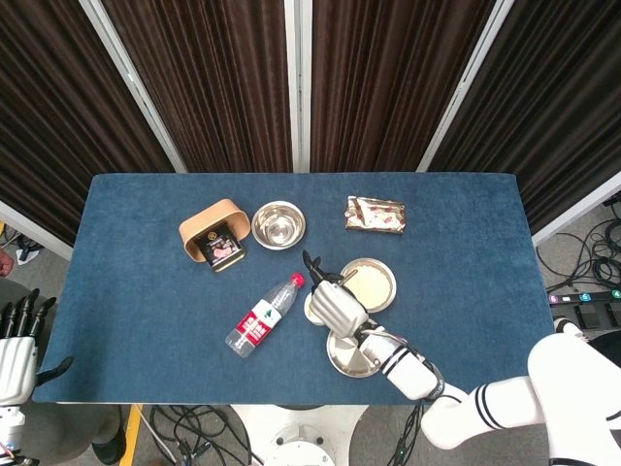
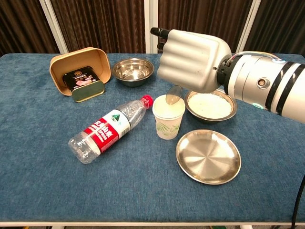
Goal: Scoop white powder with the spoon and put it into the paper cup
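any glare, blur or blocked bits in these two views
Chest view: sharp; soft reflections on the flat steel plate and empty steel bowl; the right hand looms large and hides the spoon's handle. Head view: evenly lit, things small; that hand covers most of the paper cup.
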Motion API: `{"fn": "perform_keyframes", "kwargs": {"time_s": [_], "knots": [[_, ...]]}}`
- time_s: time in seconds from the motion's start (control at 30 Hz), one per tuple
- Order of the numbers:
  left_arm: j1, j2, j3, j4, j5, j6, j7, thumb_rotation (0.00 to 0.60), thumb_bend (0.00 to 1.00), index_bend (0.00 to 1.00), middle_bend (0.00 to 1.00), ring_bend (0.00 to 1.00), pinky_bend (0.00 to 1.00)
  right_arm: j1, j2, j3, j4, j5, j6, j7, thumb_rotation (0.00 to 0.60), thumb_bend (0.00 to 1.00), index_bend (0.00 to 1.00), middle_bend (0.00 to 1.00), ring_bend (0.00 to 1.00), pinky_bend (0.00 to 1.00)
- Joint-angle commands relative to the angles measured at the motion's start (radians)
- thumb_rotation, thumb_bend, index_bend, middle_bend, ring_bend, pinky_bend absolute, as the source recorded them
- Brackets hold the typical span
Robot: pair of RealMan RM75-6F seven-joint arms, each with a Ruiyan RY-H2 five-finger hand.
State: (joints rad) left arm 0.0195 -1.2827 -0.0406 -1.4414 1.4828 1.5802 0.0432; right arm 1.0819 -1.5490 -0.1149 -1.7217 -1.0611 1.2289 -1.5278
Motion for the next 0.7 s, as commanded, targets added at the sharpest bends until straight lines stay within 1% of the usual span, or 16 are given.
{"fn": "perform_keyframes", "kwargs": {"time_s": [0.03, 0.1, 0.13, 0.27, 0.3, 0.33, 0.43, 0.57, 0.7], "knots": [[-0.003, 0.002, -0.002, -0.002, 0.004, 0.001, 0.002, 0.6, 0.14, 0.18, 0.12, 0.06, 0.0, -0.052, 0.042, 0.034, -0.032, -0.02, -0.003, 0.193, 0.6, 0.33, 0.6, 0.56, 0.22, 0.0], [-0.005, 0.003, -0.003, -0.004, 0.007, 0.001, 0.006, 0.6, 0.14, 0.18, 0.12, 0.06, 0.0, -0.079, 0.068, 0.043, -0.038, -0.055, -0.008, 0.322, 0.6, 0.33, 0.61, 0.56, 0.22, 0.0], [-0.007, 0.004, -0.003, -0.006, 0.009, 0.002, 0.009, 0.6, 0.15, 0.18, 0.12, 0.06, 0.0, -0.098, 0.087, 0.047, -0.041, -0.081, -0.009, 0.411, 0.6, 0.33, 0.61, 0.56, 0.22, 0.0], [-0.007, 0.01, -0.004, -0.016, 0.01, 0.004, 0.018, 0.6, 0.14, 0.18, 0.12, 0.06, 0.0, -0.168, 0.136, 0.045, -0.039, -0.194, 0.012, 0.702, 0.6, 0.33, 0.61, 0.56, 0.22, 0.0], [-0.007, 0.011, -0.004, -0.018, 0.01, 0.004, 0.021, 0.6, 0.14, 0.18, 0.12, 0.06, 0.0, -0.182, 0.143, 0.041, -0.033, -0.224, 0.011, 0.779, 0.6, 0.33, 0.62, 0.56, 0.22, 0.0], [-0.008, 0.014, -0.004, -0.023, 0.011, 0.004, 0.025, 0.6, 0.15, 0.18, 0.12, 0.06, 0.0, -0.209, 0.152, 0.019, -0.02, -0.268, 0.014, 0.88, 0.6, 0.33, 0.62, 0.56, 0.22, 0.0], [-0.009, 0.018, -0.005, -0.032, 0.017, 0.009, 0.035, 0.6, 0.15, 0.18, 0.12, 0.06, 0.0, -0.253, 0.166, -0.012, 0.012, -0.318, -0.005, 1.057, 0.6, 0.33, 0.63, 0.56, 0.22, 0.0], [-0.012, 0.026, -0.005, -0.045, 0.019, 0.008, 0.047, 0.6, 0.15, 0.18, 0.12, 0.06, 0.0, -0.303, 0.156, -0.043, 0.056, -0.371, -0.003, 1.135, 0.6, 0.33, 0.63, 0.56, 0.22, 0.0], [-0.015, 0.032, -0.008, -0.056, 0.021, 0.008, 0.054, 0.6, 0.14, 0.18, 0.12, 0.06, 0.0, -0.336, 0.122, -0.052, 0.096, -0.401, -0.019, 1.169, 0.6, 0.31, 0.62, 0.56, 0.21, 0.0]]}}
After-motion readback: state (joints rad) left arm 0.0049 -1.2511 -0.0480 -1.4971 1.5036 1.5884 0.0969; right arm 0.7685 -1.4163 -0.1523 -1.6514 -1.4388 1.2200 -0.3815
